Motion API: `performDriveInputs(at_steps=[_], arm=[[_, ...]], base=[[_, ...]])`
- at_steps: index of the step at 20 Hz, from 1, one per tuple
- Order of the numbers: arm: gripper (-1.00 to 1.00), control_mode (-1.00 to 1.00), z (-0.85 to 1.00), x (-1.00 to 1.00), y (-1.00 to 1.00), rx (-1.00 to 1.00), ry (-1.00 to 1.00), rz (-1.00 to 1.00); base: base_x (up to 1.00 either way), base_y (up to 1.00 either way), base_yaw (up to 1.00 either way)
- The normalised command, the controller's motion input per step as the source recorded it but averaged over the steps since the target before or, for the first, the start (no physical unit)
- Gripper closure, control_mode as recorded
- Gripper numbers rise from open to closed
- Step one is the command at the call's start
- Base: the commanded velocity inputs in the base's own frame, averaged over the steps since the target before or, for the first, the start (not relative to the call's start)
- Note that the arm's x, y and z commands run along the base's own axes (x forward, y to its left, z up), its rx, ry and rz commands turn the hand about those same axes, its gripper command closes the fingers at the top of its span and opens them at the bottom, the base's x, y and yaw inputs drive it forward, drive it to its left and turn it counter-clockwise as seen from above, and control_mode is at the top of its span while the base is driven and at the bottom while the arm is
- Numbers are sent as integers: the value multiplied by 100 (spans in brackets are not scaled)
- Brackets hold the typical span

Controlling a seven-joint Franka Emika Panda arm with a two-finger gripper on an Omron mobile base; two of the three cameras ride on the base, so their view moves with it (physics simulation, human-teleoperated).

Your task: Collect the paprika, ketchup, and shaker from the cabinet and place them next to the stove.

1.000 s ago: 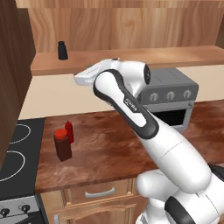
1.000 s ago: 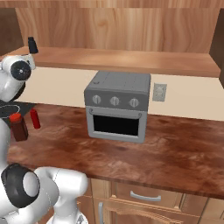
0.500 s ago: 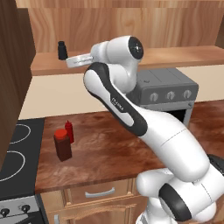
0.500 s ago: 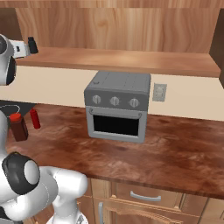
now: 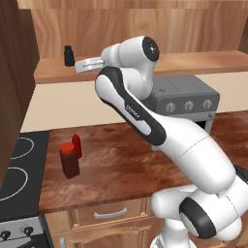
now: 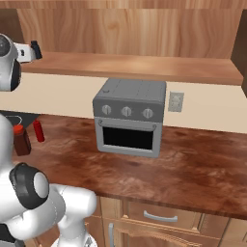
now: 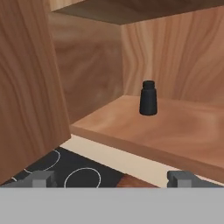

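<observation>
The shaker point(image 5: 69, 55) stands upright on the cabinet point(image 5: 193, 62) shelf, its narrow top pointing up, near the left end. The claw point(image 5: 79, 67) is open and holds nothing; it is in front of the shelf, still well short of the shaker, not touching it. On the table point(image 5: 121, 164), the paprika point(image 5: 69, 160) and the ketchup point(image 5: 76, 145) stand upright, close together, next to the stove point(image 5: 19, 169).

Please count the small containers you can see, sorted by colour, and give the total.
Black: 1, the shaker on the cabinet shelf.
Red: 1, the ketchup on the counter.
Brown with red cap: 1, the paprika beside it.
Total: 3
</observation>
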Motion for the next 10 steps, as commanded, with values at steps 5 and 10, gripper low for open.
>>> performDriveInputs(at_steps=[5, 10], arm=[[-100, -100, -11, 8, -22, 1, 0, 0], [-100, -100, -12, 10, -10, 0, 0, 0]], base=[[0, 0, 0], [0, 0, 0]])
